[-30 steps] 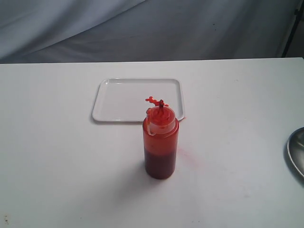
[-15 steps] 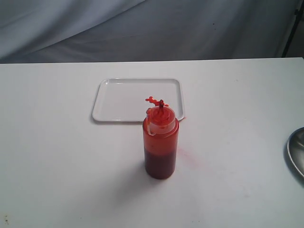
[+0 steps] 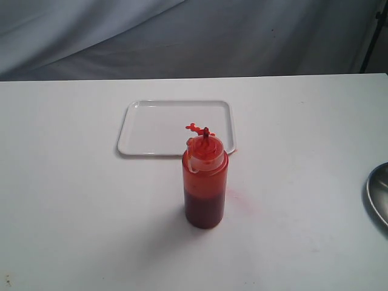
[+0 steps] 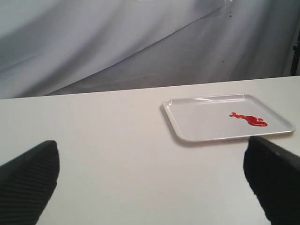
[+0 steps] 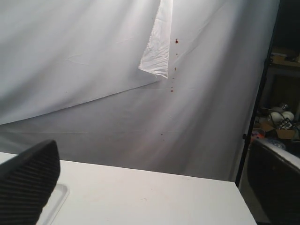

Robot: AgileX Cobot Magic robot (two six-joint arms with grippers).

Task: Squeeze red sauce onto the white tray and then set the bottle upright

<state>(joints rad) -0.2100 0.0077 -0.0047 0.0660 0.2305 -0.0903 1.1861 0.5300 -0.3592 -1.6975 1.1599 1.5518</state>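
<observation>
Exterior view: bottle (image 3: 205,188) upright on the desk (image 3: 73,212) before the white tray (image 3: 160,124), red sauce (image 3: 194,127) seemingly puddled there; left tool (image 4: 150,183) and right tool (image 5: 154,183), spread wide and empty, should steer clear.

We see a white table (image 3: 73,182) with a faint pink smear (image 3: 240,200), a grey metal dish (image 3: 377,195) toward its right side, and grey cloth (image 3: 182,36) behind.
</observation>
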